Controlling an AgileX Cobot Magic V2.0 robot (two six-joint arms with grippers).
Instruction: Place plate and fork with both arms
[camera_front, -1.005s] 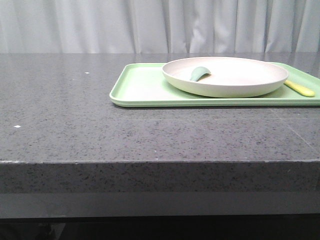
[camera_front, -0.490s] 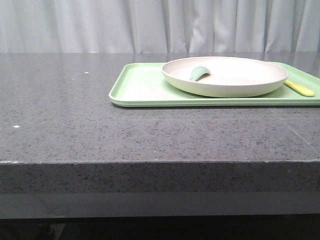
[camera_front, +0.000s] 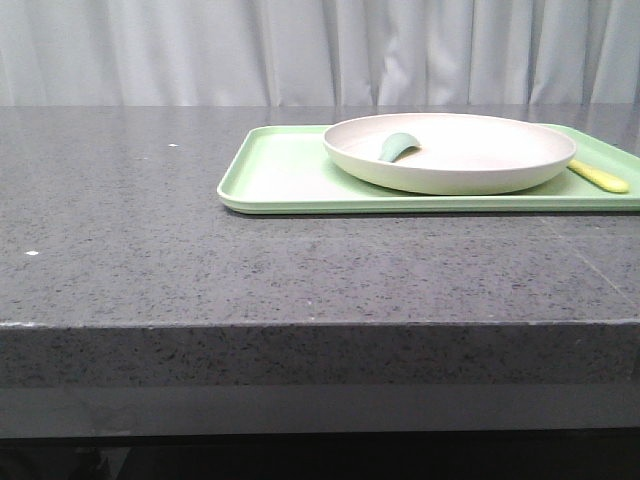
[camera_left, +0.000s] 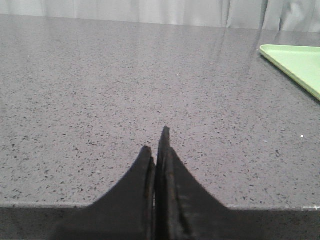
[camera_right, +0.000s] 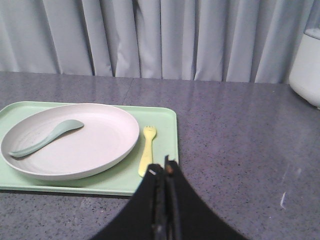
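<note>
The cream-white plate sits on the light-green tray at the right of the table. A grey-green spoon lies in the plate. The pale-yellow fork lies on the tray to the right of the plate. In the right wrist view the plate, the spoon and the fork show on the tray. My right gripper is shut and empty, high above the table and well back from the fork. My left gripper is shut and empty over bare table, with a tray corner far off. Neither gripper shows in the front view.
The grey speckled table stretches left of the tray, with its front edge near the camera. A white vessel stands at the table's far side in the right wrist view. A grey curtain hangs behind.
</note>
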